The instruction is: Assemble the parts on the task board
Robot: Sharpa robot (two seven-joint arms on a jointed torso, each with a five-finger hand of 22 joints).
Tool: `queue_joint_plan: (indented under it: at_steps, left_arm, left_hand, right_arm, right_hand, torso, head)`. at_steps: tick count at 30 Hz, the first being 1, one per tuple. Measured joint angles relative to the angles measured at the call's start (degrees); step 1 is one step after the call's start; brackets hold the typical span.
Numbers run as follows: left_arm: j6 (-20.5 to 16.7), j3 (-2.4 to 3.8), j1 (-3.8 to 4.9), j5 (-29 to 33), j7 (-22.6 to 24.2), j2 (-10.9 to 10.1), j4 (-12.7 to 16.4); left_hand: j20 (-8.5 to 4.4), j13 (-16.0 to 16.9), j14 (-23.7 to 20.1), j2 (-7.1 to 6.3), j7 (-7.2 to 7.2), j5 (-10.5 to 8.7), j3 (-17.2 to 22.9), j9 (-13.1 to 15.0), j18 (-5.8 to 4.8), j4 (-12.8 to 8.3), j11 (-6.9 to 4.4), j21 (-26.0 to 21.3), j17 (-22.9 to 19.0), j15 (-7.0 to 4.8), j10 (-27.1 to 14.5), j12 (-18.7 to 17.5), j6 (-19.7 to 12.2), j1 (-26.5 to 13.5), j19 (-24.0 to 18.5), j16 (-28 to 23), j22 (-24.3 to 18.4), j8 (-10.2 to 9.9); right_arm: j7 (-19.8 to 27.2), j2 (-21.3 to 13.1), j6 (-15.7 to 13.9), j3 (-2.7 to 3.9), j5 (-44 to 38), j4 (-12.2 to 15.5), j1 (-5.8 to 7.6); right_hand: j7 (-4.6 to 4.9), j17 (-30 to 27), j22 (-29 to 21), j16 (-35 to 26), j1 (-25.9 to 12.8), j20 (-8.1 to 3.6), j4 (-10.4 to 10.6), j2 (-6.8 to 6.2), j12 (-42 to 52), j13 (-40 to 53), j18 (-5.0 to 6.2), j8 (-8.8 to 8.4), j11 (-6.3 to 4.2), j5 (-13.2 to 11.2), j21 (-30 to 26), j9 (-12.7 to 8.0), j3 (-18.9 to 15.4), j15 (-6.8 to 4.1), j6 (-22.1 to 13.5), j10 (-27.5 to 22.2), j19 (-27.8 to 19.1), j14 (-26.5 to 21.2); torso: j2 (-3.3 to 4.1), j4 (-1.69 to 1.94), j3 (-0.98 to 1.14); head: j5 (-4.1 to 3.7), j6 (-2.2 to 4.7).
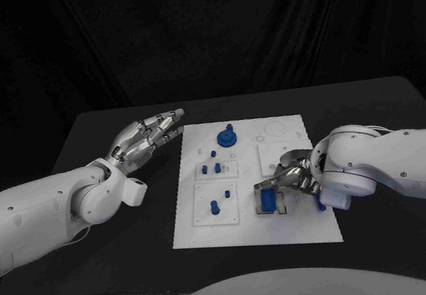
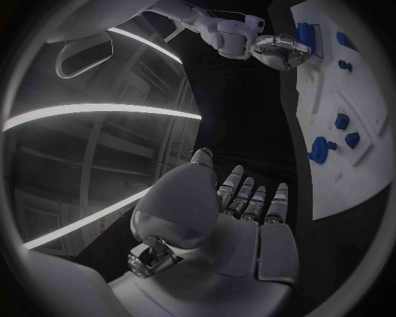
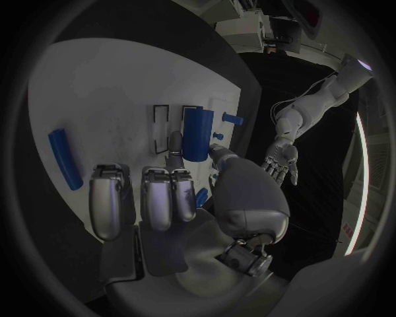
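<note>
1. Board (image 1: pixel 295 225) lies mid-table, white, with blue parts standing in its left half; I can read no writing on it.
2. My right hand (image 1: pixel 296 179) hovers over the board's near right part, fingertips on a blue block (image 3: pixel 198 132) above a slot; whether I grip it I cannot tell.
3. A blue rod (image 3: pixel 63 158) lies flat beside that hand.
4. My left hand (image 1: pixel 147 138) hovers open, holding nothing, left of the board's far corner.

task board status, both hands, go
Left hand open, hovering beside the task board. Right hand over the board, fingers at the blue block; grip unclear. Nothing in the way.
</note>
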Motion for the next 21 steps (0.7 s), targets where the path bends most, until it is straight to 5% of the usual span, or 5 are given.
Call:
queue_joint_plan:
  at_steps: [21]
  left_arm:
    - [0.47,0.0,-0.03,0.0,0.0,0.12,-0.1]
  left_hand:
    - [0.0,0.0,0.0,0.0,0.21,0.0,0.0,0.11,0.0,0.0,0.0,0.0,-0.01,0.0,0.0,0.0,0.82,0.0,0.0,0.0,0.03,0.35]
  right_arm:
    - [-0.06,-0.05,0.43,0.0,-0.3,-0.29,-0.19]
  right_hand:
    - [0.0,-0.01,-0.01,0.0,-0.26,0.0,1.34,-0.78,0.0,-0.01,0.0,0.0,0.2,-14.08,-0.45,-1.25,-5.3,0.0,0.0,0.2,0.0,0.0]
  torso:
    - [0.0,-0.01,0.0]
  head:
    - [-0.08,0.0]
